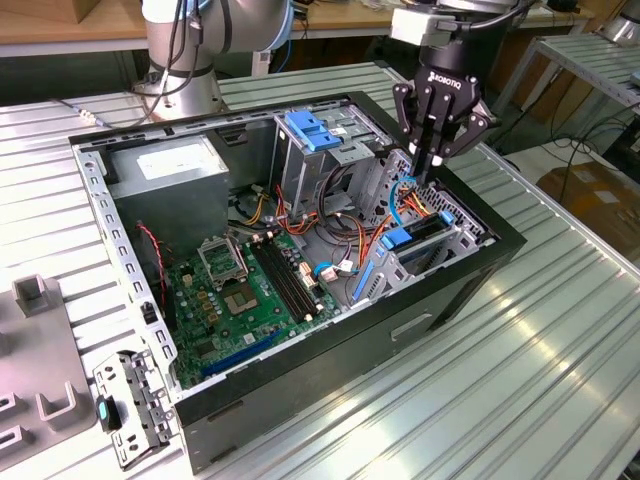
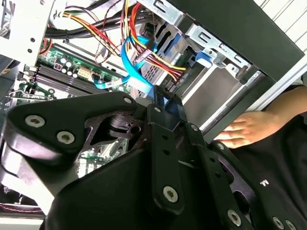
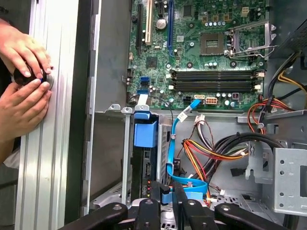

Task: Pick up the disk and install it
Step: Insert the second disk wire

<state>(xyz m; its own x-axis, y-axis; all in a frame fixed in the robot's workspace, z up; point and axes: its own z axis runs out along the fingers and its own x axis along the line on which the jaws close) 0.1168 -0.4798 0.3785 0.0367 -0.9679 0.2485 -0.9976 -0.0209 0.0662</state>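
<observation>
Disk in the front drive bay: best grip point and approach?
Likely the exposed edge of the disk at its blue carrier tab, coming straight down through the case's open side. It stands on edge between the cage walls, so its flat faces are shut in.

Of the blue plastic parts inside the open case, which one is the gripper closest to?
The blue rail of the disk in the drive bay, directly beneath the gripper. The blue latch tops the tall metal cage, farther toward the exterior view's left.
</observation>
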